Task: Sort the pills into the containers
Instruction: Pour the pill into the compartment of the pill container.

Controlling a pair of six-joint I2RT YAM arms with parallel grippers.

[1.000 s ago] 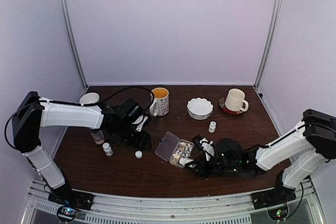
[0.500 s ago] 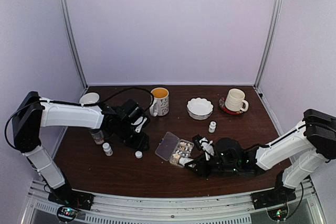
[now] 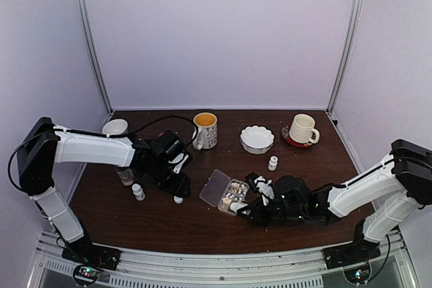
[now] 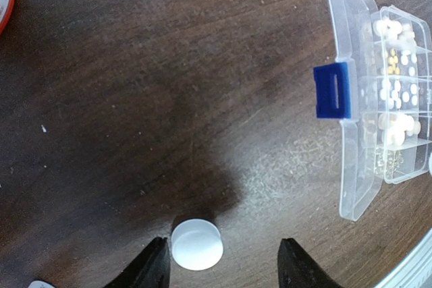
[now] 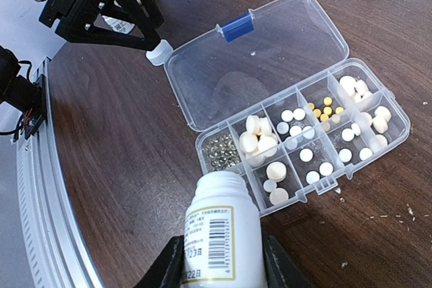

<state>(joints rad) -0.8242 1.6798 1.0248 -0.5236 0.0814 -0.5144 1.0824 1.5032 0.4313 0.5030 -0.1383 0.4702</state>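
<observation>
Pills (image 5: 260,141) sit in the compartments of the clear box (image 5: 378,143), mid-table between the two arms, with its lid (image 5: 256,72) lying open flat on the table (image 5: 121,153). Right gripper (image 5: 223,266) is clamped on a white bottle (image 5: 223,231), the bottle's mouth pointing at the box's near edge. Over on the other side, left gripper (image 4: 226,268) has its fingers spread apart, straddling a white cap (image 4: 196,244) on the wood, the cap sitting close to one finger.
</observation>
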